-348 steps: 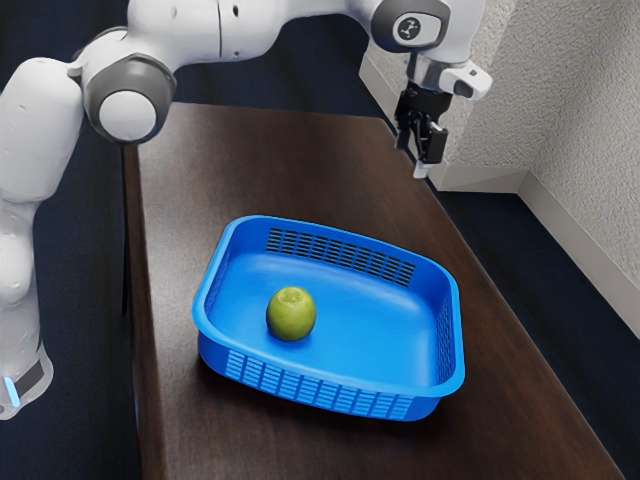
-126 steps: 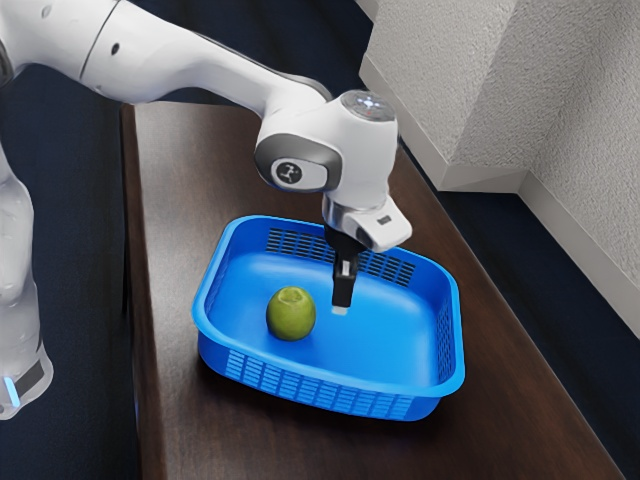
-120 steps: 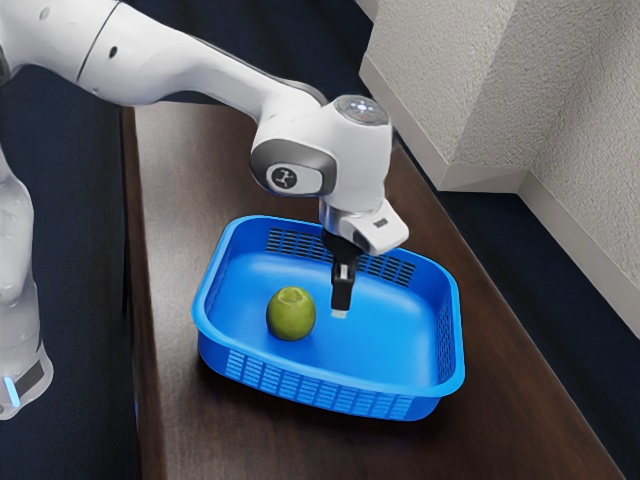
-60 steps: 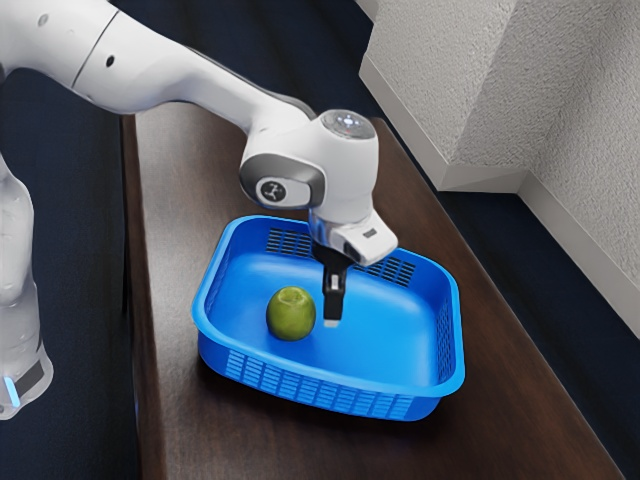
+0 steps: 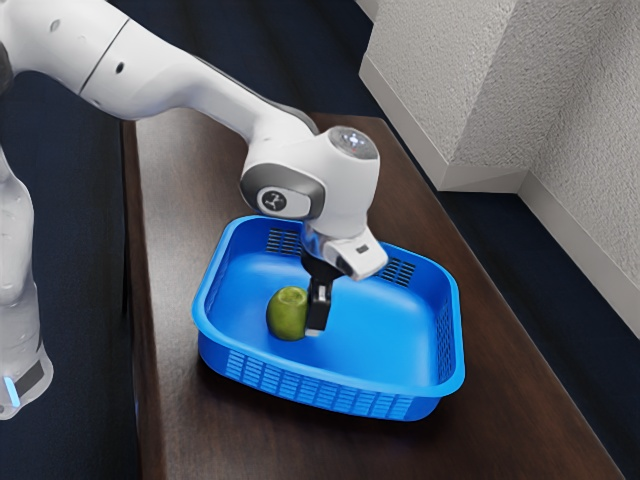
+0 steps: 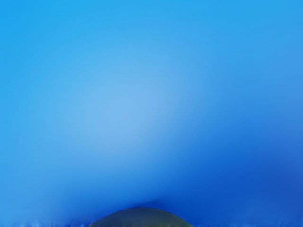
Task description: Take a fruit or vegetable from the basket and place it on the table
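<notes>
Just below centre in the exterior view, holds claw (image 5: 317, 321) low beside or against green fruit (image 5: 286, 315) inside blue basket (image 5: 390, 335), probably to grasp from above and lift out toward worktop (image 5: 515, 420); cannot tell claw's opening, nor any grip on fruit.

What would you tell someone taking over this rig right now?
Gripper: the gripper is low inside the basket, right beside the green fruit, on the fruit's side toward the exterior view's right. Whether it is open or shut, I can't tell.
Things: the fruit sits in the blue basket, which stands on the table.
Done: the gripper is down at the fruit; no lift shows.
Left: make sure of the grip, lift the fruit over the rim, set it on the table and let go.
</notes>
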Available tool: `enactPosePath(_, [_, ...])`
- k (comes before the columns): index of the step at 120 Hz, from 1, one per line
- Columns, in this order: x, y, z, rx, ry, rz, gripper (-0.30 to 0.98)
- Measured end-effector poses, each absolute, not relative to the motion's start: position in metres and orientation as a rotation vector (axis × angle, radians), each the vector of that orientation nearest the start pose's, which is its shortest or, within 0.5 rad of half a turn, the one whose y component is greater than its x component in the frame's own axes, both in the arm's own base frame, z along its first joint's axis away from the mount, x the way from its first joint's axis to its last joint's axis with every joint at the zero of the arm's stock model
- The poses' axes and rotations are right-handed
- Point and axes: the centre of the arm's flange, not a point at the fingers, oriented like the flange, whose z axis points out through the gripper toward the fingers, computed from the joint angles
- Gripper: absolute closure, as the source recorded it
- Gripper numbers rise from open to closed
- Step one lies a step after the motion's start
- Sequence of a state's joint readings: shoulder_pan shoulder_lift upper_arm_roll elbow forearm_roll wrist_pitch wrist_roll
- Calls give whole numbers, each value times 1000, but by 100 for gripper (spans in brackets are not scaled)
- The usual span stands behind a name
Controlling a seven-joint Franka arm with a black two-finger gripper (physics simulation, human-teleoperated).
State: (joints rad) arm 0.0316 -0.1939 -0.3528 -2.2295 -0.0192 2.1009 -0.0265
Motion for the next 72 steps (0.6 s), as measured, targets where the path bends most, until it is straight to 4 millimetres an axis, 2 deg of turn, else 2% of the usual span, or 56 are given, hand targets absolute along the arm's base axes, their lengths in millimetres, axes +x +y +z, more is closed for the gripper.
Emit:
enactPosePath(33, [463,-159,439,-3063,424,20,0])
enactPosePath(72, [457,-150,432,-3053,393,150,0])
